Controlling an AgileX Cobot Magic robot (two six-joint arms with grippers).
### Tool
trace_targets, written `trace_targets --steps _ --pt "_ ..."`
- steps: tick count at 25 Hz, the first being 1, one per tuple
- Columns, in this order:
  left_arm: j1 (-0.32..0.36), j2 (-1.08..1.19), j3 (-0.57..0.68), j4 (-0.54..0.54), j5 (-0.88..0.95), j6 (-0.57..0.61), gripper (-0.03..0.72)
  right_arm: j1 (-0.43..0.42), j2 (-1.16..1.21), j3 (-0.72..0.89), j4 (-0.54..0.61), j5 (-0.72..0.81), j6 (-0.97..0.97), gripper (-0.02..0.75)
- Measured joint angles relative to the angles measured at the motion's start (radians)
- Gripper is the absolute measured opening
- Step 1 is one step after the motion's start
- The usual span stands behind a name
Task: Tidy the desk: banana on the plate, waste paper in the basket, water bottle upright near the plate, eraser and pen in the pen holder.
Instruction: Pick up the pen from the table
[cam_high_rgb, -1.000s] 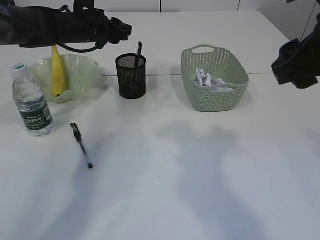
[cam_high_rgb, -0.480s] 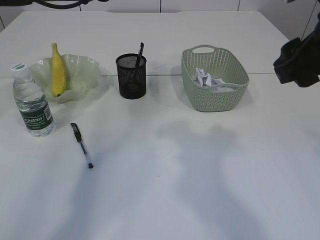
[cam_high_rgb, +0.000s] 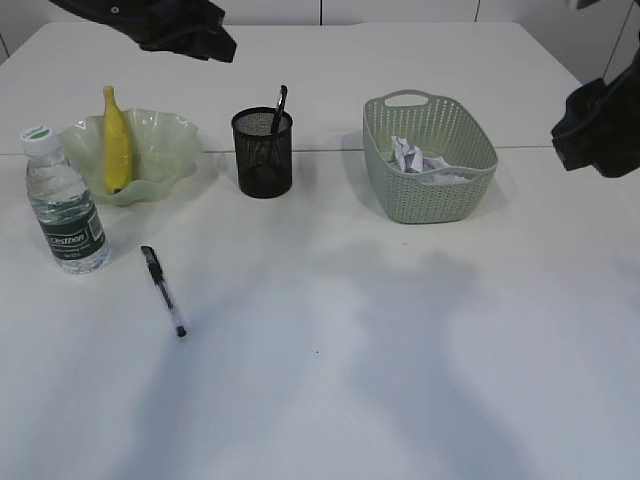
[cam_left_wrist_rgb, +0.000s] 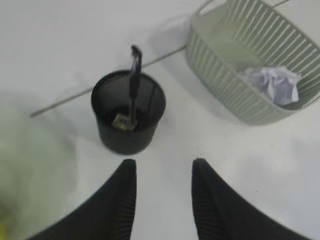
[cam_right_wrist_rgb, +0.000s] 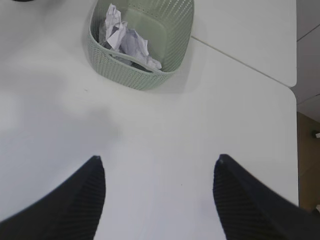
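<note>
The yellow banana (cam_high_rgb: 117, 150) lies on the pale green plate (cam_high_rgb: 165, 140), and the water bottle (cam_high_rgb: 65, 205) stands upright just left of the plate. One pen (cam_high_rgb: 277, 108) stands in the black mesh pen holder (cam_high_rgb: 263, 152). A second black pen (cam_high_rgb: 163, 290) lies flat on the table in front. In the left wrist view the eraser (cam_left_wrist_rgb: 124, 121) rests at the bottom of the pen holder (cam_left_wrist_rgb: 128, 112). Crumpled waste paper (cam_high_rgb: 415, 157) sits in the green basket (cam_high_rgb: 430, 195). My left gripper (cam_left_wrist_rgb: 164, 162) hangs open and empty above the holder. My right gripper (cam_right_wrist_rgb: 158, 158) is wide open and empty over bare table.
The left arm (cam_high_rgb: 175, 25) is a dark mass at the top left, high above the plate. At the right edge, beside the basket, hangs the right arm (cam_high_rgb: 600, 125). The table's right edge and a floor strip (cam_right_wrist_rgb: 307, 150) show in the right wrist view.
The left arm, stretched over the plate and holder a second ago, rose almost out of view and now shows again at the top left. The right arm barely drifted.
</note>
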Motion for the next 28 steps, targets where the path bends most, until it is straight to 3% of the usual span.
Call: trace_targets --steps 4,10,18,23,28 --pt "0.000 -0.037 0.000 0.197 0.127 -0.220 0.256 0.000 0.000 0.000 0.000 0.005 0.000 0.502" --pt "-0.047 -0.047 -0.001 0.410 0.343 -0.371 0.239 0.000 0.000 0.000 0.000 0.016 0.000 0.502" --pt "-0.174 -0.047 -0.001 0.528 0.394 -0.648 0.238 0.000 0.000 0.000 0.026 0.046 0.000 0.502" --pt "-0.189 -0.049 -0.001 0.577 0.405 -0.785 0.238 0.000 0.000 0.000 0.032 0.086 0.000 0.502" --pt "-0.189 -0.049 -0.001 0.592 0.405 -0.815 0.238 0.000 0.000 0.000 0.034 0.089 0.000 0.502"
